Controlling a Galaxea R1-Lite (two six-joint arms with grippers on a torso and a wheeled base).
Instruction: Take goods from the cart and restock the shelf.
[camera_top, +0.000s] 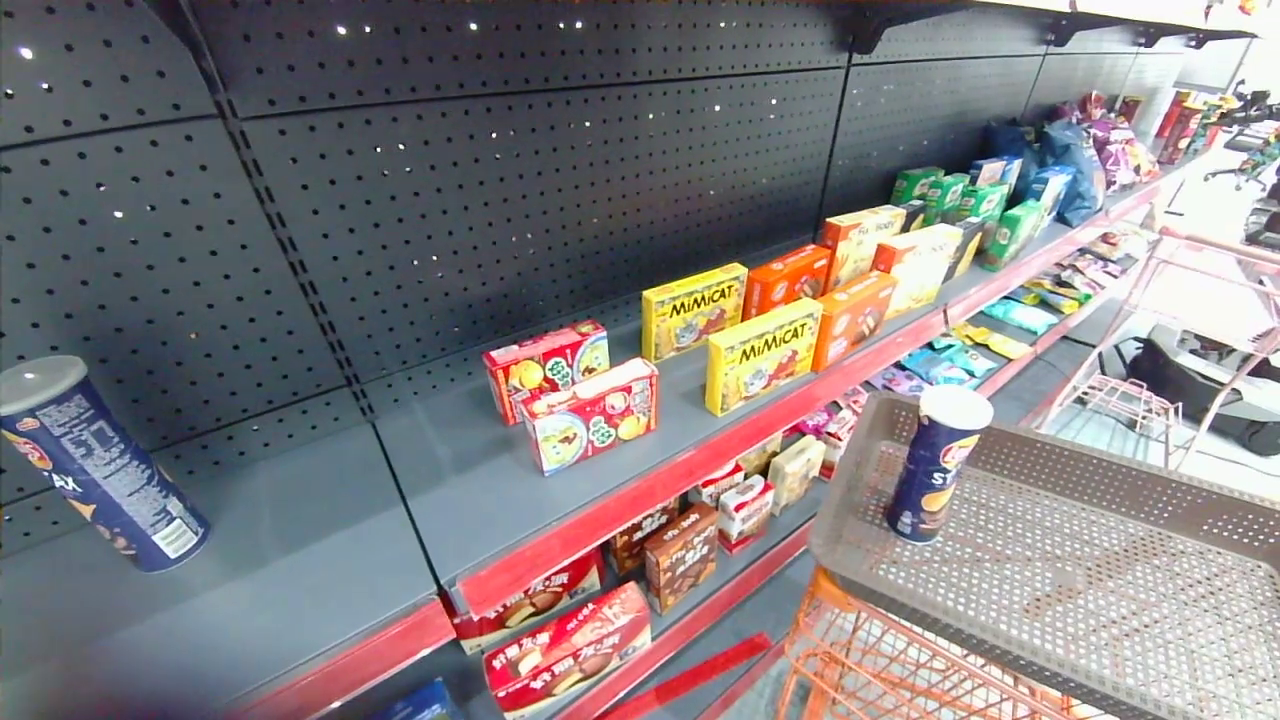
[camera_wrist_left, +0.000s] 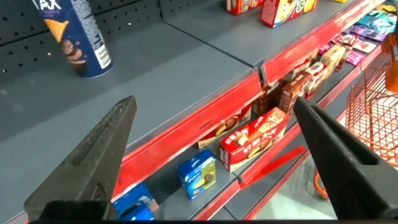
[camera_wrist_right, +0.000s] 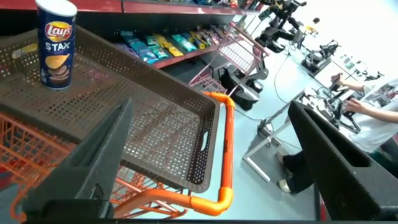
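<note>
The right gripper (camera_wrist_right: 210, 107) hung spread and empty over the cart's perforated grey basket (camera_wrist_right: 168, 134), where a blue chip can (camera_wrist_right: 56, 43) stood upright near the shelf-side corner. The left gripper (camera_wrist_left: 214, 104) (also wide apart, holding nothing) hovered above the red front edge of the shelf (camera_wrist_left: 186, 62). A second chip can (camera_wrist_left: 78, 37) stood farther back by the pegboard, well apart from the red snack boxes (camera_top: 570, 395) and yellow boxes (camera_top: 762, 355) beyond.

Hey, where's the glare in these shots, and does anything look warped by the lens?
Head view: light pinpoints shine through the pegboard holes, the far right aisle washes out, and the shelf can and cart can lean opposite ways, likely wide-lens distortion. Right wrist view: the pale floor glares brightly. Left wrist view: even light, no glare.
</note>
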